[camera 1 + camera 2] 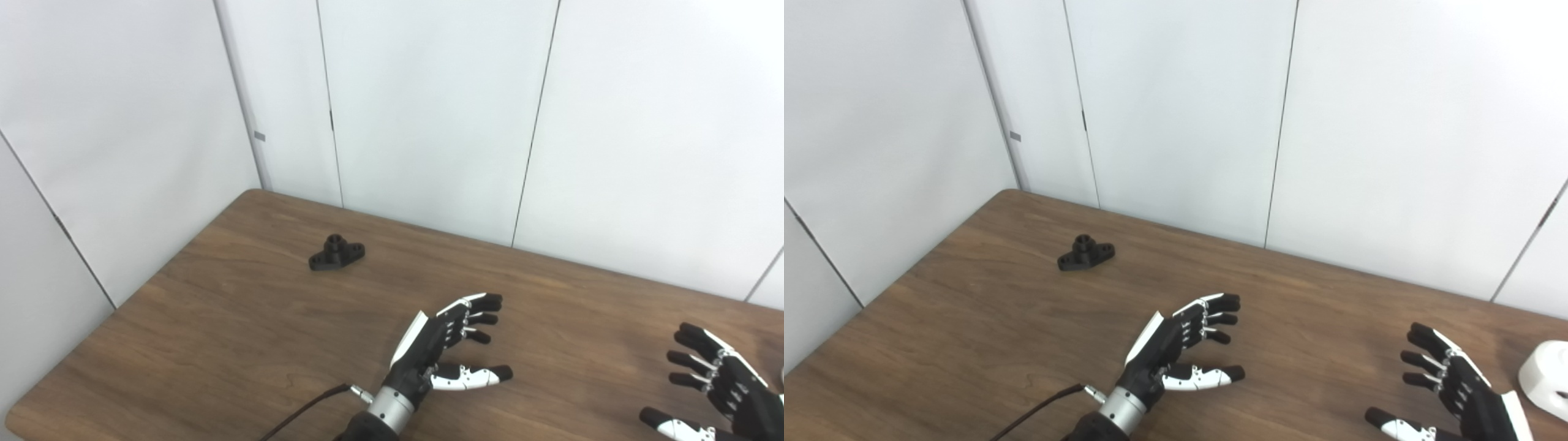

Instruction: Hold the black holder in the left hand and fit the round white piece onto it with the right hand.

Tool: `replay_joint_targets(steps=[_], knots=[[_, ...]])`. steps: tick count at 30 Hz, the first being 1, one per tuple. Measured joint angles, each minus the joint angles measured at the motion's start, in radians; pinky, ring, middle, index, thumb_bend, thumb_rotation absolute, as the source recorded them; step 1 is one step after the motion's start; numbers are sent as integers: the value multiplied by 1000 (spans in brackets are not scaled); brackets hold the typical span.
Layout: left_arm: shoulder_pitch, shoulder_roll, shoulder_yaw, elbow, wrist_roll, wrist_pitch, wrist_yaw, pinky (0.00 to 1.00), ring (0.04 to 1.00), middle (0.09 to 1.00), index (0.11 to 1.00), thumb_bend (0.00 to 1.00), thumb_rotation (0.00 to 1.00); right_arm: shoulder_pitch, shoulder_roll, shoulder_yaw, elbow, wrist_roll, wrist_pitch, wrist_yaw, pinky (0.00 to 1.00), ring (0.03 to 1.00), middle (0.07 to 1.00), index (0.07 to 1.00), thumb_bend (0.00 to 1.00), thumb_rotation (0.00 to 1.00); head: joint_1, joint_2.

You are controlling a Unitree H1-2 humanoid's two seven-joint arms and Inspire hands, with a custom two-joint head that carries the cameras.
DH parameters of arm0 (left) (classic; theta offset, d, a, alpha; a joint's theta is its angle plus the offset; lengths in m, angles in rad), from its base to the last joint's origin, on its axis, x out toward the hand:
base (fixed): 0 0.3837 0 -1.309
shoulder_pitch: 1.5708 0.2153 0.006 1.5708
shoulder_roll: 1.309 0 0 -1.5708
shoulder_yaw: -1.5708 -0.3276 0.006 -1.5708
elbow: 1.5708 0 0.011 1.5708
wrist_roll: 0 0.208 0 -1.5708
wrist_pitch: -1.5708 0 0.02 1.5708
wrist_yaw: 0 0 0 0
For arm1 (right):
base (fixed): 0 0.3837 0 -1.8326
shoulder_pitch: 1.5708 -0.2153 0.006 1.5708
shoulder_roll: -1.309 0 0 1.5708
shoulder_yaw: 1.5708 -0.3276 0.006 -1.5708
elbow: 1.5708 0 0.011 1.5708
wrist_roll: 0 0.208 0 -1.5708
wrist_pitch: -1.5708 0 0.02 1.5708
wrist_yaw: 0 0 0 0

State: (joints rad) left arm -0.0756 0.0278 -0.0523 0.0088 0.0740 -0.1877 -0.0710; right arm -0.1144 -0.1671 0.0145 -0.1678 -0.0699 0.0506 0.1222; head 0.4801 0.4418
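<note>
The black holder (pixel 336 252) lies on the brown table (pixel 233 318), toward its far left, with its short tube standing up from a flat base. My left hand (pixel 450 349) hovers open over the middle of the table, well to the right of the holder and nearer to me, fingers spread and holding nothing. My right hand (pixel 1448 392) is open at the lower right, palm facing left. The round white piece (pixel 1545 380) sits at the right edge of the right eye view, just right of that hand and apart from it.
White wall panels (pixel 429 104) close off the table at the back and along the left side. A dark cable (pixel 306 407) runs from my left wrist toward the bottom edge.
</note>
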Motion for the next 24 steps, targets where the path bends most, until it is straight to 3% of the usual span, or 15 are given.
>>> replay_joint_targets(steps=[3, 5, 9, 12, 15, 24], knots=[[0, 2, 7, -1, -4, 1, 0, 605, 722, 803, 790, 682, 0, 0, 0, -2, 0, 1, 1, 0, 649, 759, 826, 809, 724, 0, 6, 0], [-2, 12, 15, -12, -11, 15, -7, 589, 708, 771, 766, 739, 46, 0, 0, -3, 0, 3, 1, 0, 637, 748, 818, 804, 730, 1, 9, -2], [-28, 112, 31, -63, -11, 80, -59, 619, 739, 797, 787, 854, 173, 0, -1, -7, 4, 6, 1, 0, 630, 740, 814, 803, 732, 16, 11, -5], [-56, 216, 51, -113, 24, 157, -86, 582, 739, 801, 786, 751, 37, 0, -3, -10, 14, 9, 0, 0, 619, 739, 815, 798, 736, 9, 9, -6], [-84, 309, 68, -169, 42, 231, -108, 503, 697, 798, 787, 722, 3, -1, -6, -9, 31, 10, 0, 0, 602, 738, 817, 795, 733, 1, 17, -11], [-127, 407, 99, -253, 110, 348, -135, 534, 707, 780, 765, 725, 0, -5, -9, -7, 47, 12, -4, 1, 588, 731, 826, 795, 739, 0, 20, -14]])
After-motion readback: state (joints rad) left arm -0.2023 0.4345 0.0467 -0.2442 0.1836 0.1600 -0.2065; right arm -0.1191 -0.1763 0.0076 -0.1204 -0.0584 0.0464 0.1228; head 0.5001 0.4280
